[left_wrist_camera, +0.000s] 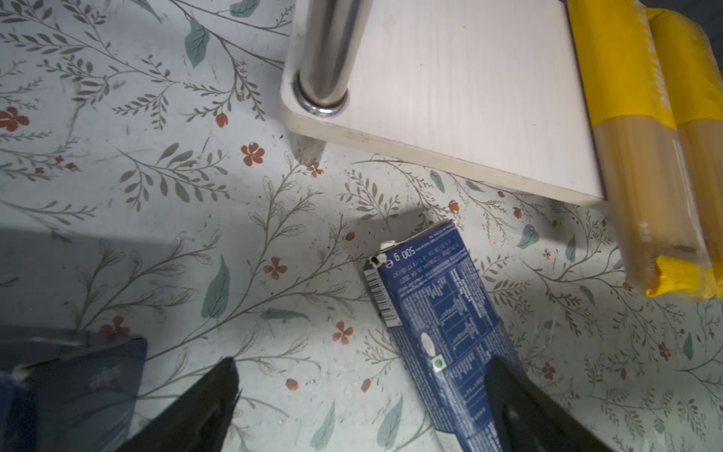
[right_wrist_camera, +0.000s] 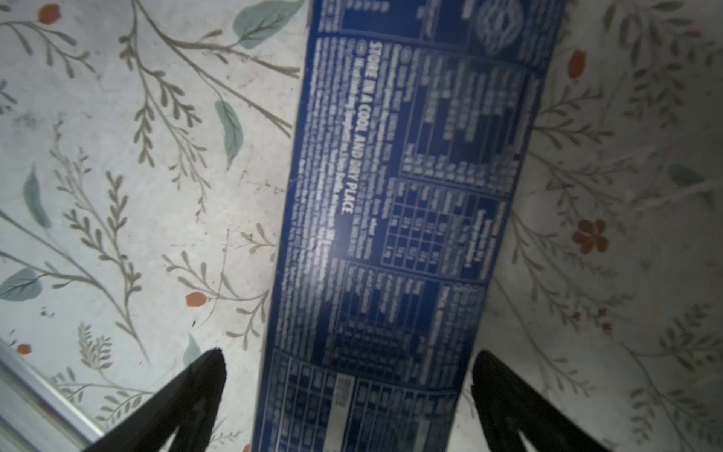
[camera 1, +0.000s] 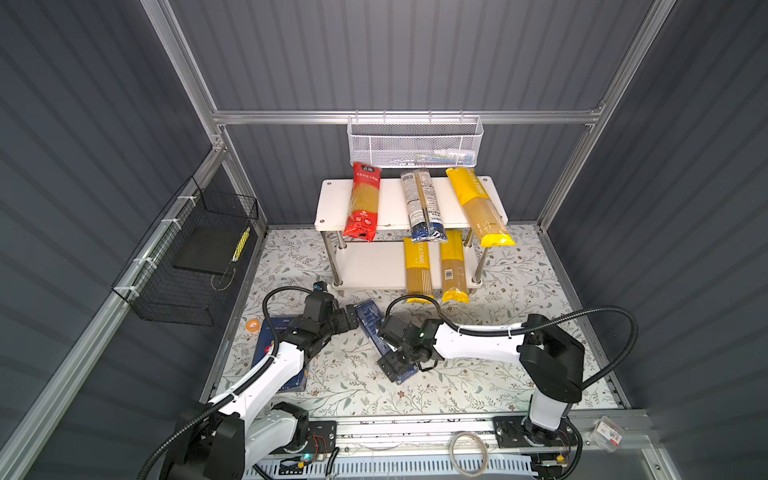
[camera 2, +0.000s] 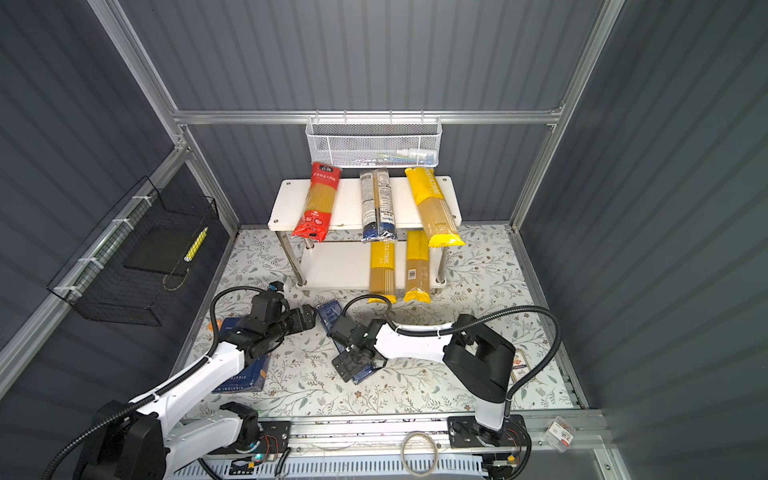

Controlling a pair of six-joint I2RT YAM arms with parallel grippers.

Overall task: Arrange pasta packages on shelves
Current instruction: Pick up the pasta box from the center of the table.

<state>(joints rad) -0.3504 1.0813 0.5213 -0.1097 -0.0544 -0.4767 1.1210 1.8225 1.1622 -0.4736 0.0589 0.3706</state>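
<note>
Straddling the narrow dark-blue box (right_wrist_camera: 391, 215) on the mat (camera 1: 353, 382) before the shelves (camera 1: 390, 203) with right gripper (right_wrist_camera: 350, 356) spread wide, hiding its middle; masking much of the wider blue box (camera 1: 264, 336) under the left arm, left gripper (left_wrist_camera: 364, 364) gaping too.

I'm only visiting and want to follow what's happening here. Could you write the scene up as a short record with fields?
Top shelf: red pack, clear/dark-blue pack, yellow bag
Lower shelf: two yellow bags, side by side
On table: narrow dark-blue box; wider blue box, partly under the left arm
Left tool: open, empty, by one end of the narrow dark-blue box
Right tool: open, jaws either side of the narrow dark-blue box, not gripping
</note>
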